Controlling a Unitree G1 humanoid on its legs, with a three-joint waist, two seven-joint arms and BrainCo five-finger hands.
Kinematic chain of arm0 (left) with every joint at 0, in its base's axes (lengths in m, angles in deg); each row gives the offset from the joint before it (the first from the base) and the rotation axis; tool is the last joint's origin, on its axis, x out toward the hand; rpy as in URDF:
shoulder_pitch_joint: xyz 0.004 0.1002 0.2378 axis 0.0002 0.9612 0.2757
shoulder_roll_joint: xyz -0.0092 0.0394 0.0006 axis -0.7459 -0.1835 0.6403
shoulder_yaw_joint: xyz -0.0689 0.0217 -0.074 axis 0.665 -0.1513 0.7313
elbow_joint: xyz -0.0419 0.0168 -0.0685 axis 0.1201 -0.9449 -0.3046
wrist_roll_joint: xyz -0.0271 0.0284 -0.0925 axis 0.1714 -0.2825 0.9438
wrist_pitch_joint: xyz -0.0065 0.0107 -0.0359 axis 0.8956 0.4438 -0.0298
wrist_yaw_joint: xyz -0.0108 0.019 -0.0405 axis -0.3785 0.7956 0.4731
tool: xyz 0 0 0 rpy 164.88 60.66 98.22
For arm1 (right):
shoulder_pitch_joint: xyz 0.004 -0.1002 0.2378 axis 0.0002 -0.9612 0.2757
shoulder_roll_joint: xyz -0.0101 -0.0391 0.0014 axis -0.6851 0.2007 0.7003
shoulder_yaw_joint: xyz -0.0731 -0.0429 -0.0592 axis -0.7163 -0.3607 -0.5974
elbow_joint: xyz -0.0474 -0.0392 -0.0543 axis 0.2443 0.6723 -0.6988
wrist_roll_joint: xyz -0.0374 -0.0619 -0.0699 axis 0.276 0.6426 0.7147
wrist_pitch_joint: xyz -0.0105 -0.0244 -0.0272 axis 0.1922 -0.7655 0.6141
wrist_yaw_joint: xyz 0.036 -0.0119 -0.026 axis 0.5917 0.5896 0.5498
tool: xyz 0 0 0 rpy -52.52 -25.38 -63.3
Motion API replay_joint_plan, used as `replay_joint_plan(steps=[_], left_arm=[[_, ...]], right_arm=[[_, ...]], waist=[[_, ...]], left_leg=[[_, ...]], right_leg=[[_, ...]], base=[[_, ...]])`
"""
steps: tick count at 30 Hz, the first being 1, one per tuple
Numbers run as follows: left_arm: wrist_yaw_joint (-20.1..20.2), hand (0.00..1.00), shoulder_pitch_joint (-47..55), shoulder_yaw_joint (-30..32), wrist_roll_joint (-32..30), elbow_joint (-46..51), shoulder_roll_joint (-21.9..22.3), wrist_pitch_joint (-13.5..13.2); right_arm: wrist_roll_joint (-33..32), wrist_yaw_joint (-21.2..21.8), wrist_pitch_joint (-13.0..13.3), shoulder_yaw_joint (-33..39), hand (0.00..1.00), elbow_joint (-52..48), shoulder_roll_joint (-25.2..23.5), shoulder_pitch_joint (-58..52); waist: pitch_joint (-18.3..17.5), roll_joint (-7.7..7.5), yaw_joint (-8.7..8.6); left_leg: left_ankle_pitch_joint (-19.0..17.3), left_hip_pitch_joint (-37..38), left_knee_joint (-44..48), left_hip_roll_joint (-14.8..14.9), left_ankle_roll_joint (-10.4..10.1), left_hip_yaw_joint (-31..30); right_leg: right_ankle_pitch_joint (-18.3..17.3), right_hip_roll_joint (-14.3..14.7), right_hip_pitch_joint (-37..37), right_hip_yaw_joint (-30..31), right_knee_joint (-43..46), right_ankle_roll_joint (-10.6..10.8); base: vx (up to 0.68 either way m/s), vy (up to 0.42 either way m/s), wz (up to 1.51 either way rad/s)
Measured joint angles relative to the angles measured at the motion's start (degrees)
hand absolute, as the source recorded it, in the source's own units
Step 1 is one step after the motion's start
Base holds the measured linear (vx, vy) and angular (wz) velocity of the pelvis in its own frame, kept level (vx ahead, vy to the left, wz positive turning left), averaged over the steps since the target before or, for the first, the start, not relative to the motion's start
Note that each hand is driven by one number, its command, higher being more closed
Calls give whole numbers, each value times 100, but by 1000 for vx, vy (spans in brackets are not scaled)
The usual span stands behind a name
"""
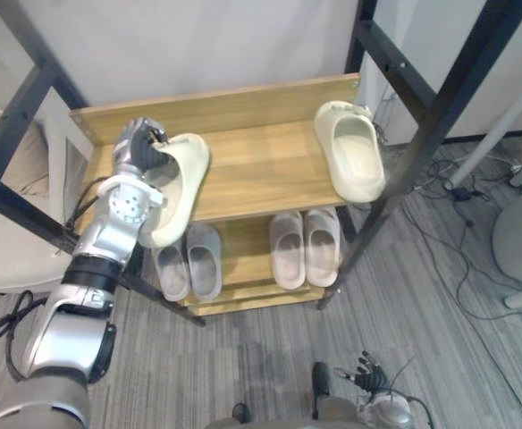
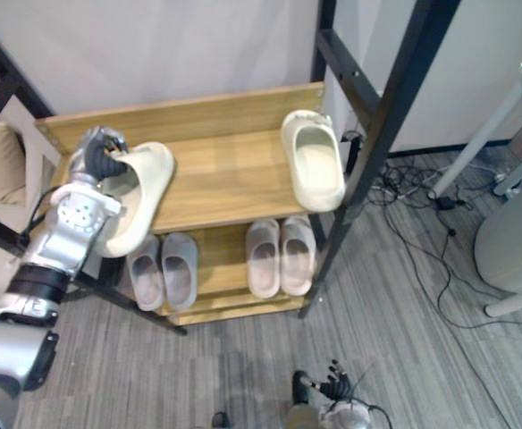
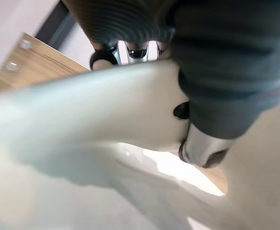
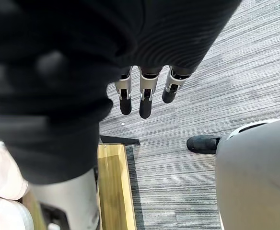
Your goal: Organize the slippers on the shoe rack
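Shoe rack [image 1: 426,134]: pale wood shelves, black metal frame.
Held slipper [image 1: 185,174]: smooth, rounded cream foam, at the left end of the top shelf [image 1: 261,165], overhanging its front edge.
Second cream slipper [image 1: 355,152]: sole down, right end of the top shelf.
Grey pair [image 1: 189,264], pinkish pair [image 1: 304,248]: side by side on the lower shelf [image 1: 246,246].
Left hand [image 1: 138,147]: fingers curled round the held slipper's upper band.
Right hand [image 4: 145,96]: fingers straight, slightly apart, above ribbed grey carpet [image 4: 216,72].

Wooden shoe rack [image 1: 252,165] on a black frame, cream slipper [image 1: 355,154] on top shelf at three o'clock, grey pair [image 1: 204,259] on lower shelf at seven o'clock, pale pink pair [image 1: 288,250] at five o'clock
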Motion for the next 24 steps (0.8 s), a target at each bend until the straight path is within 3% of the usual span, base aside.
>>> replay_joint_plan(steps=[8, 24], left_arm=[[-178, 100, -150, -7, 165, -3, 286, 75], [-530, 100, -742, 267, 221, -130, 496, 287]], right_arm=[[-49, -76, 1, 6, 0, -5, -44, 30], [-216, -176, 3, 10, 0, -142, -104, 58]], waist=[[0, 0, -133], [114, 41, -154]], left_leg=[[-1, 1, -4, -3, 1, 19], [-152, -176, 25, -16, 1, 757]], right_leg=[[6, 0, -17, 33, -25, 2], [157, 104, -584, 781, -18, 27]], base=[[0, 0, -1], [-1, -7, -24]])
